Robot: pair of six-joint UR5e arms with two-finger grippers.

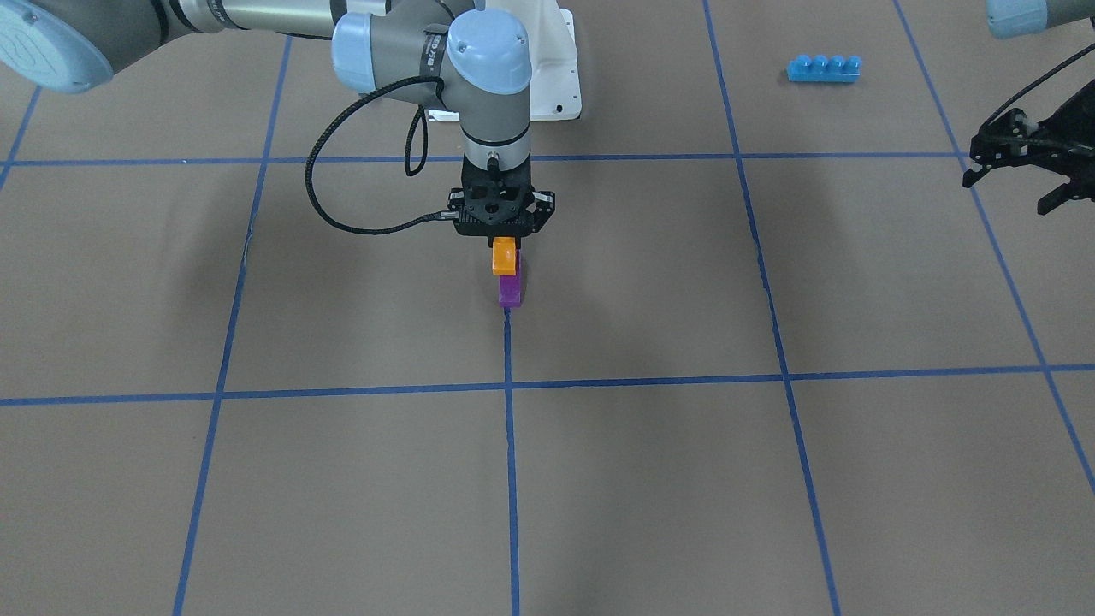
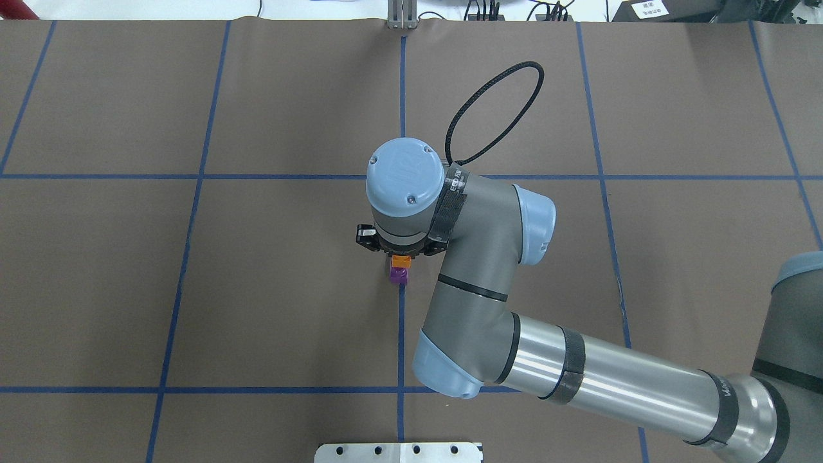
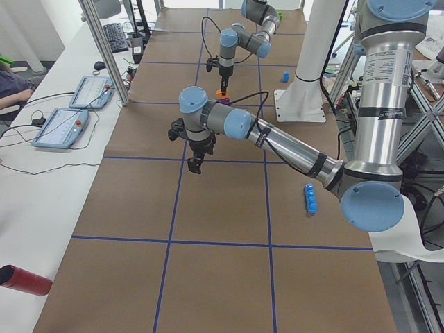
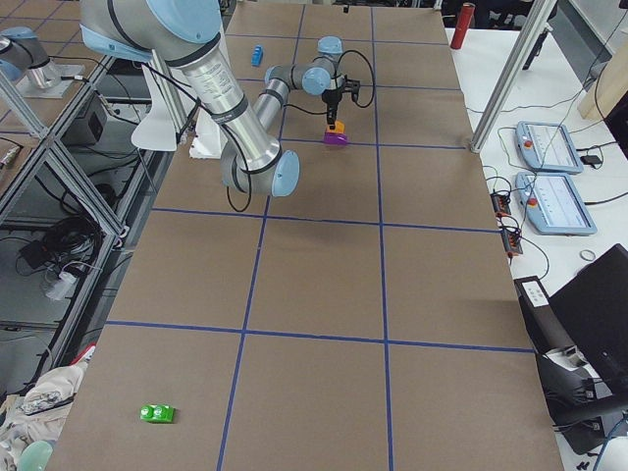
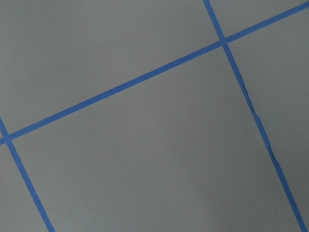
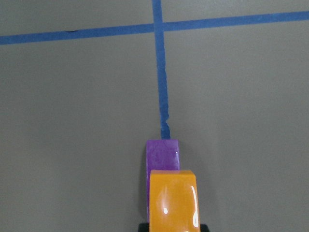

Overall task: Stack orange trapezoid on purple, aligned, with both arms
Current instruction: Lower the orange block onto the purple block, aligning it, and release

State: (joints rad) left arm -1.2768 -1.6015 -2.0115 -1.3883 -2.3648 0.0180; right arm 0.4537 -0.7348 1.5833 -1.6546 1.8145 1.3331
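The right pincer (image 1: 506, 246) pinches the orange brick (image 1: 504, 257), likely light, stiff and slippery, by its flat sides directly over the purple brick (image 1: 510, 292) on the bench (image 1: 684, 479), while the left pincer (image 1: 1014, 186) hangs spread, well apart.

– What did the arms look like?
– The grey tubular right arm (image 2: 578, 373) had a bright metal sleeve, black bands and pale-blue round joint caps (image 2: 405, 173). One cap bore small screws and an embossed logo.
– Any cables?
– A black braided cable (image 1: 342, 197) ran from the wrist to the black perforated right tool (image 1: 506, 252).
– And the other?
– The grey-and-blue left arm (image 3: 277, 142) ended in a black skeletal left tool (image 1: 1008, 195). The white metal pedestal base (image 1: 560, 77) had bolt holes.
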